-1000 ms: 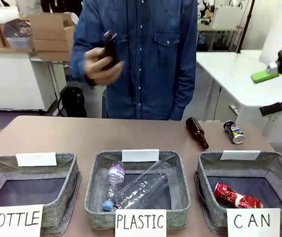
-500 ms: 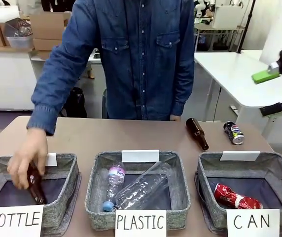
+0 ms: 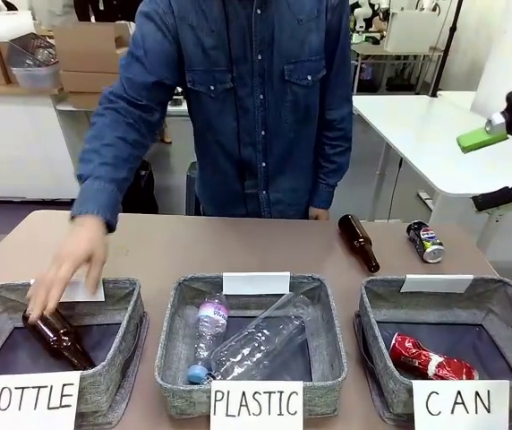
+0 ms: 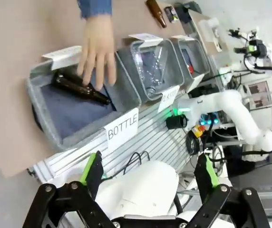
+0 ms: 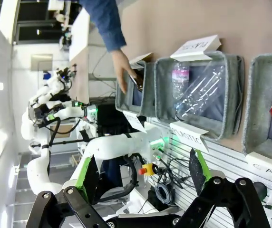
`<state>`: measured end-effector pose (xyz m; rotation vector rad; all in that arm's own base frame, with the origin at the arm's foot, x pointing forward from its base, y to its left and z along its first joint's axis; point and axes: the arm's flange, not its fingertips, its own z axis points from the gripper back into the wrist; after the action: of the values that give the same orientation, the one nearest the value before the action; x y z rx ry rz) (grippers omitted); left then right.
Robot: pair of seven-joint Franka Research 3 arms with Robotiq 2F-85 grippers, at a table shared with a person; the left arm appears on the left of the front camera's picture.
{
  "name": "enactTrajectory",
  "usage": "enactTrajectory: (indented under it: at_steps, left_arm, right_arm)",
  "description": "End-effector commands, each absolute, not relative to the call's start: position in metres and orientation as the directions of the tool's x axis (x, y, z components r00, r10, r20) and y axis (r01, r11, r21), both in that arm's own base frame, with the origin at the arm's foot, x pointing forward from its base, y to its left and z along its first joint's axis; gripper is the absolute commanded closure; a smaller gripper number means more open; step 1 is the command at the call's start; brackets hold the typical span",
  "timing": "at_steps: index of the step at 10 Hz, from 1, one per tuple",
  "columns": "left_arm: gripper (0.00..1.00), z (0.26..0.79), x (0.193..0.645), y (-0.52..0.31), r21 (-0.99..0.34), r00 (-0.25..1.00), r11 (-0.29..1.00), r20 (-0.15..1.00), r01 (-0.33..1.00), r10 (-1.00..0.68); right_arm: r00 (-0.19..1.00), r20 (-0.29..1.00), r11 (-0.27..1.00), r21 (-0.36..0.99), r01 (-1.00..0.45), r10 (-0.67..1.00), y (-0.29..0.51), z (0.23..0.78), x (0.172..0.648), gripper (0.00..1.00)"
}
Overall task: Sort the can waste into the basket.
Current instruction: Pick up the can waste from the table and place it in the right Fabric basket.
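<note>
The CAN basket (image 3: 498,291) sits at five o'clock, its sign facing the robot for easy sorting. The left gripper (image 4: 149,166) and right gripper (image 3: 507,170) hang clear, fingers spread wide and empty. The red can (image 3: 430,356) lies inside; the Pepsi can (image 3: 425,241) waits outside, at the basket's twelve o'clock.

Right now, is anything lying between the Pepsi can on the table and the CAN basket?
Nothing visible does. The Pepsi can lies on bare table just beyond the CAN basket, near its far rim. The brown bottle lies to the can's left, off that path, and the red can is already inside the basket.
</note>
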<state>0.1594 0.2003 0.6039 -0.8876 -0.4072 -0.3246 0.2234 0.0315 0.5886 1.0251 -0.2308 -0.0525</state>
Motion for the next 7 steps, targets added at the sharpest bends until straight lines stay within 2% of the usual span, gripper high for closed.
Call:
enactTrajectory:
  at_steps: [1, 4, 7]
  left_arm:
    - [0.0, 0.601, 0.164, 0.196, -0.692, 0.874, 0.568, 0.474, 0.446, -0.108]
    - [0.0, 0.594, 0.164, 0.187, -0.695, 0.888, 0.579, 0.444, 0.427, -0.122]
    - [0.0, 0.567, 0.204, 0.128, -0.701, 0.89, 0.576, 0.443, 0.42, -0.111]
  right_arm:
    - [0.973, 0.18, 0.525, 0.847, -0.08, -0.142, 0.032, 0.587, 0.223, 0.0]
    - [0.973, 0.18, 0.525, 0.847, -0.08, -0.142, 0.032, 0.587, 0.223, 0.0]
    - [0.973, 0.18, 0.525, 0.847, -0.08, -0.142, 0.032, 0.587, 0.223, 0.0]
